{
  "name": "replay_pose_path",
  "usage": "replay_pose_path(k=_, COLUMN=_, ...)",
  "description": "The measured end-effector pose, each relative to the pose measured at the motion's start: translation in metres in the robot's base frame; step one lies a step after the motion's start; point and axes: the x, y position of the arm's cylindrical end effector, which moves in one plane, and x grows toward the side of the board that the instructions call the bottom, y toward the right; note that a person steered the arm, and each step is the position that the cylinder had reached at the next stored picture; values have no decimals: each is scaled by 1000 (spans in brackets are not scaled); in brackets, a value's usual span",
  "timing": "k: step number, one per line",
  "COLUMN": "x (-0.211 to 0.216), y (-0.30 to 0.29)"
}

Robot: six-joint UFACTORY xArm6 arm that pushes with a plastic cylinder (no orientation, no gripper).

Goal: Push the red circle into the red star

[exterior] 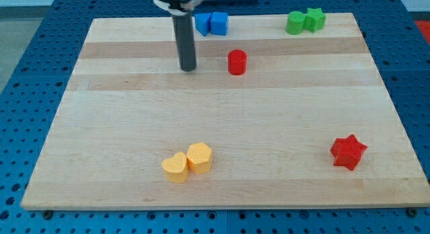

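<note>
The red circle (pixel 236 62) is a short red cylinder standing on the wooden board in the upper middle of the view. The red star (pixel 348 152) lies far from it, near the board's lower right. My tip (pixel 188 68) rests on the board to the left of the red circle, with a gap of about a block's width between them. The rod rises straight up from the tip and leaves the view at the top.
Two blue blocks (pixel 211 23) sit side by side at the view's top, just right of the rod. A green circle (pixel 295 23) and a green star (pixel 314 19) touch at the top right. Two yellow blocks (pixel 187 162) touch at the lower middle. The wooden board (pixel 121 126) lies on a blue pegboard.
</note>
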Motion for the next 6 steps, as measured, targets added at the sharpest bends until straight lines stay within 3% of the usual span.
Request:
replay_pose_path(k=1, x=-16, y=32)
replay_pose_path(k=2, x=-3, y=124)
replay_pose_path(k=3, x=50, y=207)
replay_pose_path(k=4, x=85, y=244)
replay_pose_path(k=6, x=36, y=189)
